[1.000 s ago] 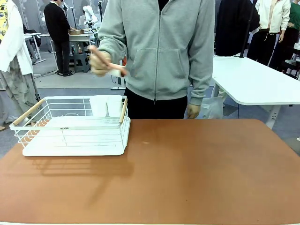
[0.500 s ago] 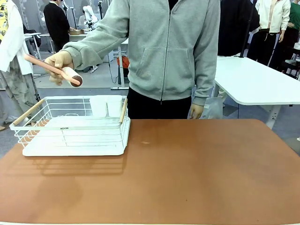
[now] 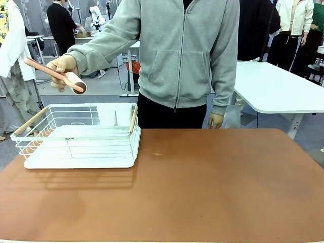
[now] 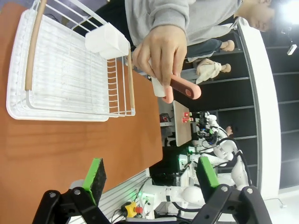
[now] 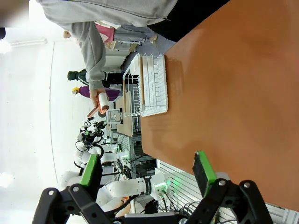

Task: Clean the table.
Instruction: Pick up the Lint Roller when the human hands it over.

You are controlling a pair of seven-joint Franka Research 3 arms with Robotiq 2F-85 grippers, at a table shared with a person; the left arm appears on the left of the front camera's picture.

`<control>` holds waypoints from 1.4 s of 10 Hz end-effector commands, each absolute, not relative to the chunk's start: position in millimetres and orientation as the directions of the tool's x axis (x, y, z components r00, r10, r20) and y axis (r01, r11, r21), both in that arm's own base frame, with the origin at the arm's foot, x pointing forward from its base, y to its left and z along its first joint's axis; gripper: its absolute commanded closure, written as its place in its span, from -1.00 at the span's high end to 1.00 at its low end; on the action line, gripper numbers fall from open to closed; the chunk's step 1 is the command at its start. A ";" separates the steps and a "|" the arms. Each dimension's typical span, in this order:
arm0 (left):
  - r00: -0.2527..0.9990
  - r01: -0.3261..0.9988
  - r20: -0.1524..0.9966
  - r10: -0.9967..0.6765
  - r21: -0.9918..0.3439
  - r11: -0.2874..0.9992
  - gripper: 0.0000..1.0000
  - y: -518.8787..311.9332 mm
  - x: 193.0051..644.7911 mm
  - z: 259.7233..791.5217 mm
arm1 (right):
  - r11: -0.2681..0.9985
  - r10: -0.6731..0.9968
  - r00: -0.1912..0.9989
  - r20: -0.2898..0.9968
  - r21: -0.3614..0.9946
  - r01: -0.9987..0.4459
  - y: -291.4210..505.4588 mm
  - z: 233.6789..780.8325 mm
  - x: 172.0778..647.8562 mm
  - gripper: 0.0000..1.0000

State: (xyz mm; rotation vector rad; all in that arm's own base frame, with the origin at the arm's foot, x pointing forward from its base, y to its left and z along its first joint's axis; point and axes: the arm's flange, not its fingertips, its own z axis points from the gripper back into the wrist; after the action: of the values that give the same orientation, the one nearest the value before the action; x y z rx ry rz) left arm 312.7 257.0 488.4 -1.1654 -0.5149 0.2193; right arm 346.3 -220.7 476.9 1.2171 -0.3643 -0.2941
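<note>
The reddish-brown table spreads across the front view, with one small pale speck near its middle. A person in a grey hoodie stands at the far side. Their hand holds a pink-handled roller in the air above the white dish rack. In the left wrist view my left gripper is open and empty, high above the table, facing the rack and the roller. My right gripper is open and empty too, off the table's edge.
The rack has wooden handles and a white cup holder at its far side. A white-topped table stands behind at the right. Other people stand farther back. The person's other hand hangs at the table's far edge.
The person's hand swung the roller from in front of their chest out to picture left, over the rack. It has barely moved in the last half second. Both grippers stay open.
</note>
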 end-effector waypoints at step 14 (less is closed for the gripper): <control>0.785 -0.309 0.140 0.604 -0.756 0.577 1.00 189.5 321.3 613.9 | 0.312 -0.411 0.903 0.124 0.950 0.011 -220.9 479.7 346.4 1.00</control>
State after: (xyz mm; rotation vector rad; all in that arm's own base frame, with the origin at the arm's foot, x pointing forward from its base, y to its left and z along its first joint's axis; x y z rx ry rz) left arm 319.6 187.2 612.3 -0.8065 -0.3924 0.5632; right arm 346.5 -220.6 476.8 1.2169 -0.3639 -0.2941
